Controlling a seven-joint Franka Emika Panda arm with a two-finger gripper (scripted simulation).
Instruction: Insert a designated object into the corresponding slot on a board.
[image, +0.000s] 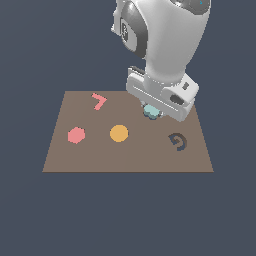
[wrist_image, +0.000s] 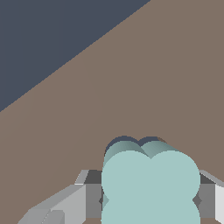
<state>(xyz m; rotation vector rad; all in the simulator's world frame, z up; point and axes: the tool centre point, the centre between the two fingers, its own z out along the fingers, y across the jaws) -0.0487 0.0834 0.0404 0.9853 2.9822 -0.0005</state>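
Observation:
The pale teal lobed block (image: 150, 114) sits low at the far middle-right of the brown board (image: 130, 156), under my gripper (image: 153, 109). In the wrist view the block (wrist_image: 150, 179) fills the space between my two grey fingers (wrist_image: 93, 194), which press on its sides. A thin dark navy lobed rim of the slot (wrist_image: 124, 139) shows just beyond the block's far edge, so the block stands over or partly in the recess. In the exterior view the slot is hidden beneath the block and the hand.
On the board lie a pink hexagon (image: 76, 135), an orange disc (image: 119, 133), a pink angled piece (image: 99, 101) and a dark spiral "G" recess (image: 178, 141). The board's edge and dark floor (wrist_image: 43, 35) show in the wrist view.

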